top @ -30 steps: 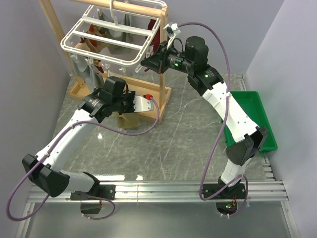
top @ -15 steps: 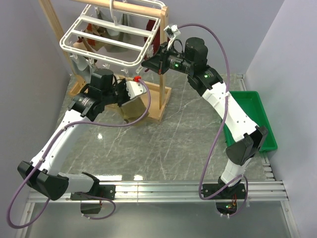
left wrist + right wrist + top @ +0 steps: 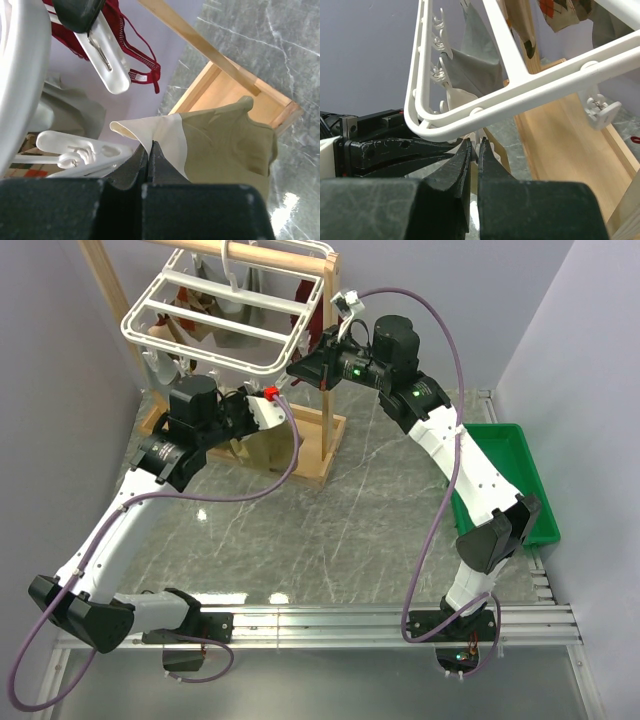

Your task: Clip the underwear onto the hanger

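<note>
- The left gripper [image 3: 150,148] is raised beside the hanger [image 3: 215,362]. Its fingers are pressed fully together on the upper edge of the underwear [image 3: 225,150].
- The pinch lands on the pale inner lining, at a folded-over corner of the cloth.
- The rest of the underwear hangs loose below the fingers, its brown body draped in front of the base of the wooden stand [image 3: 232,92] and off the table [image 3: 380,530].
- The underwear sits just below the front rim of the hanger, near its right front corner. It is not in any clip.
- The right gripper [image 3: 474,147] is tucked just under that curved front rim. Its fingers are pressed almost together, with only a thin slit between them, and what they hold, if anything, cannot be told from its own camera.
- In the left wrist view a dark rounded shape covers the top end of a white clip [image 3: 110,65] that dangles just above the underwear.
- A red garment [image 3: 62,37] hangs behind that clip, and a grey garment [image 3: 67,107] hangs further left under the hanger.
- A green bin [image 3: 500,475] sits at the table's right edge, well apart from both grippers.
</note>
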Controlling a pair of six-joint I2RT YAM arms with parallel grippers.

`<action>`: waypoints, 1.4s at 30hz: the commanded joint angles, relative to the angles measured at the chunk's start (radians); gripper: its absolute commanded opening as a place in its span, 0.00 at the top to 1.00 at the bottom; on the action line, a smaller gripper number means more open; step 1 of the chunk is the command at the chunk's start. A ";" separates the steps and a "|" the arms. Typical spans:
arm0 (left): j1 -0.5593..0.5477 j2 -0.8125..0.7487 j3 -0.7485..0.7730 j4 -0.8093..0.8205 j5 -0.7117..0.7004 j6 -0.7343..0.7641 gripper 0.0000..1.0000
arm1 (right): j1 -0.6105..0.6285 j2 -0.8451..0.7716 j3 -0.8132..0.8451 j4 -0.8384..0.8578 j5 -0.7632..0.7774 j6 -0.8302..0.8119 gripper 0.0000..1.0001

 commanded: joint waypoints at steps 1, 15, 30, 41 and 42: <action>0.003 -0.007 0.002 0.057 0.021 0.037 1.00 | -0.005 0.003 0.042 -0.008 -0.003 -0.011 1.00; 0.003 0.048 0.051 0.046 0.113 0.058 1.00 | -0.004 0.002 0.042 -0.010 -0.006 -0.015 1.00; 0.001 0.067 0.088 0.062 0.143 0.060 1.00 | 0.007 0.008 0.049 -0.034 0.017 -0.056 1.00; 0.000 0.070 0.090 0.066 0.158 0.074 1.00 | 0.015 0.022 0.069 -0.049 0.040 -0.055 1.00; 0.000 0.071 0.090 0.066 0.156 0.077 1.00 | 0.016 0.025 0.072 -0.052 0.043 -0.058 1.00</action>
